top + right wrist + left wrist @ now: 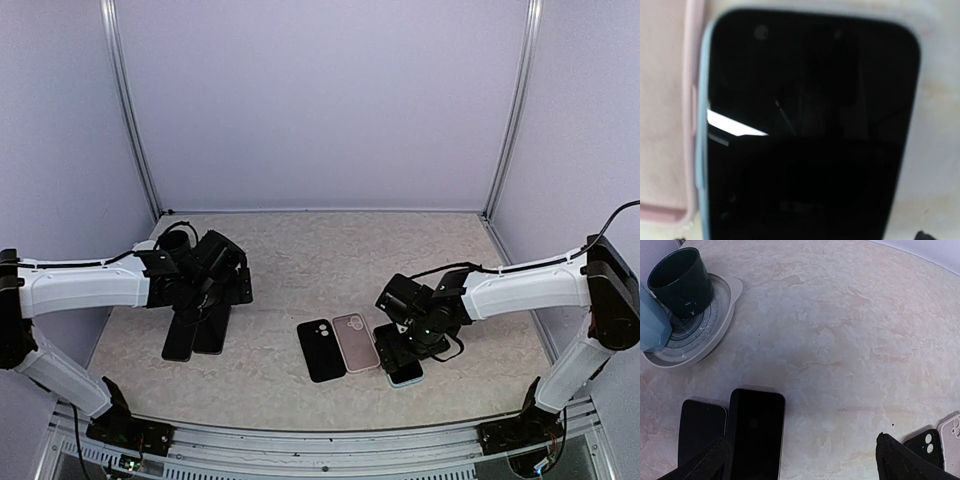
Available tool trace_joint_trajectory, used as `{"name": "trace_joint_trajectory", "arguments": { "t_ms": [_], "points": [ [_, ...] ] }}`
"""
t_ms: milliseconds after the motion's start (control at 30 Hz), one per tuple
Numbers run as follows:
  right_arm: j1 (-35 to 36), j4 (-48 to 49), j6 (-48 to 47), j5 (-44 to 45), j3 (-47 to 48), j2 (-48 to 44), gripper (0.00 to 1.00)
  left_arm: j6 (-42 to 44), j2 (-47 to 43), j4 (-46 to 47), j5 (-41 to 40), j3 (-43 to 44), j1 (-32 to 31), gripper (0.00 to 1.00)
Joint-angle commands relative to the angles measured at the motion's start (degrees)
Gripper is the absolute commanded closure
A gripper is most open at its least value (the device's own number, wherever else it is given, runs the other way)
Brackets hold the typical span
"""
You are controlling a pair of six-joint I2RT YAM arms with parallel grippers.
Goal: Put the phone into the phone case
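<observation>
A phone with a black screen and a light blue frame fills the right wrist view; from above it lies on the table [406,374]. My right gripper [403,348] hovers very close over it; only dark finger tips [924,235] show at the bottom corners, far apart, holding nothing. A pink case [355,342] and a black case [320,350] lie side by side left of it. My left gripper [805,460] is open and empty above two black phones [756,432], [701,432].
A grey dish [722,315] holding a dark cup [680,282] and a pale blue object [650,322] stands at the far left. The black case [926,445] and pink case [952,432] show beside my left gripper's right finger. Enclosure walls surround the table.
</observation>
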Motion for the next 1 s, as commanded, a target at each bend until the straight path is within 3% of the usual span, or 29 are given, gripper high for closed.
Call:
{"name": "trace_joint_trajectory", "arguments": {
  "t_ms": [0, 233, 500, 700, 967],
  "points": [
    [0.43, -1.07, 1.66, -4.95, -2.68, 0.10, 0.01, 0.47, 0.85, 0.35, -0.09, 0.75, -0.28, 0.01],
    [0.78, 0.05, 1.36, -5.68, -2.65, 1.71, 0.01, 0.43, 0.88, 0.36, 0.14, 1.00, -0.25, 0.01],
    [0.96, -1.29, 0.81, -3.25, -1.28, 5.63, 0.13, 0.95, 1.22, -0.31, -0.11, 2.28, -0.28, 0.01],
    [0.96, 0.15, 0.54, -3.19, -1.57, 5.47, 0.38, 1.21, 1.71, -0.26, 0.20, 3.01, -0.36, 0.01],
    [0.94, 1.95, 0.83, -0.18, -3.02, 1.68, 0.53, 2.05, 3.76, 0.40, 0.96, 5.95, -1.72, 0.01]
  ]
}}
